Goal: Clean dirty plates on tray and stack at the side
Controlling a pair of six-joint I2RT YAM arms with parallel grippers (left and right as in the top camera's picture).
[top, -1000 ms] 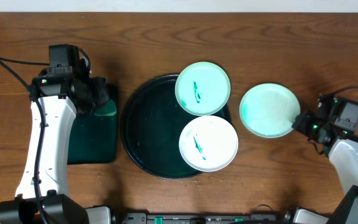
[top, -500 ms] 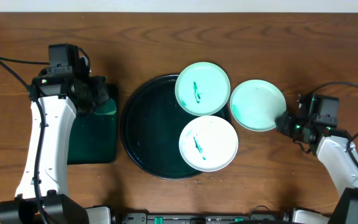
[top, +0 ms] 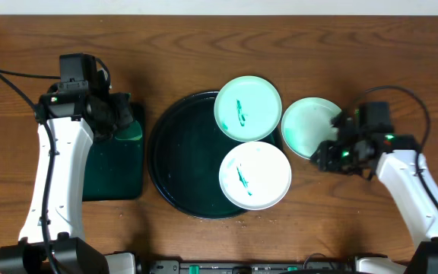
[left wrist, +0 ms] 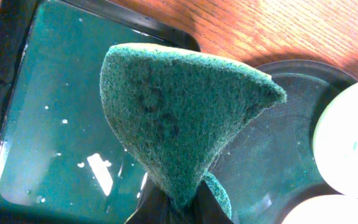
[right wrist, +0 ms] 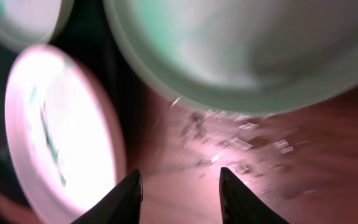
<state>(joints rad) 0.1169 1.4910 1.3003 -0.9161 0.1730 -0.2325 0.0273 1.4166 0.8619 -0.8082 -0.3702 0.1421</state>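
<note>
One unsmeared pale green plate point(top: 309, 128) is set on the table point(top: 204, 46) right of centre, just beside the round black tray point(top: 181, 160). Two smeared ones, a green plate point(top: 248, 107) and a white plate point(top: 255, 174), lie on the tray's right rim, so most cleaning is judged undone. A sponge point(left wrist: 179, 112) is pinched by the left gripper point(left wrist: 174, 208) over the rectangular tray point(left wrist: 36, 124). The right gripper point(right wrist: 182, 193) is partly open and empty by the clean plate. Bare wood is offered at far right for stacking; the three plates crowd together.

We noted a wooden table point(top: 204, 46). A rectangular dark green tray point(top: 116, 173) lay at its left side, wet inside. A green scouring sponge point(left wrist: 173, 118), folded to a wedge, hung above that tray. Pale flecks point(right wrist: 232, 144) littered the wood.
</note>
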